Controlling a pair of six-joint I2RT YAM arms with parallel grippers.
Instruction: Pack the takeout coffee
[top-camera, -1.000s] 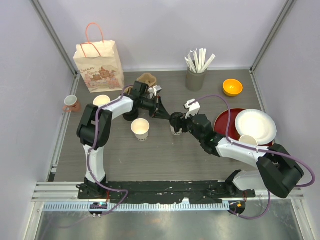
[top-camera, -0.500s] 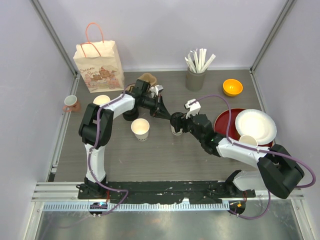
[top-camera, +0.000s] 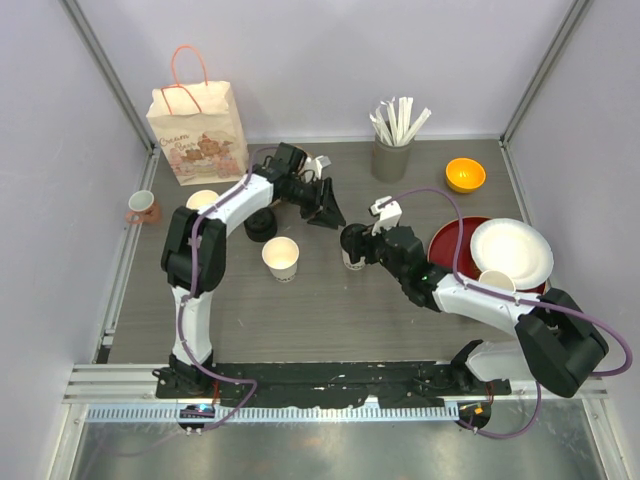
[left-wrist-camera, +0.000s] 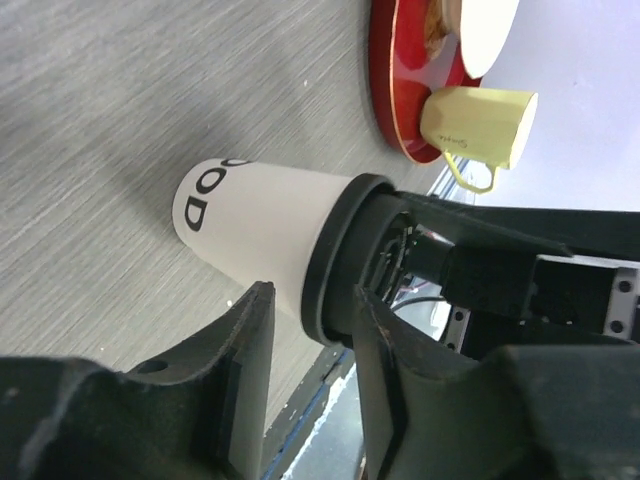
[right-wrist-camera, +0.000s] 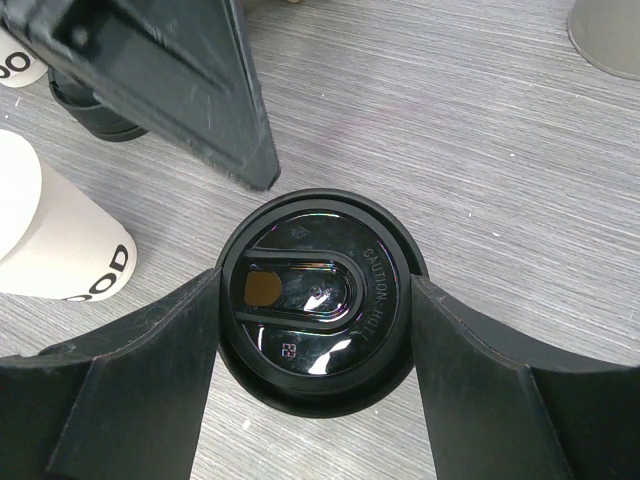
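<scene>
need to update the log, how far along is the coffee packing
Done: the black lid is on the takeout coffee. In hand: the right gripper has its jaws against the lidded cup; the left gripper is open beside it. Left: the cup is not yet in the paper bag.

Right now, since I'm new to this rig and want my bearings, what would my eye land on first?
The takeout coffee, a white cup with a black lid, stands in the middle of the table, clasped between the right fingers. The left fingers hang open close by it, holding nothing. Next, the pink-handled paper bag at the back left and the red plate on the right stand out.
</scene>
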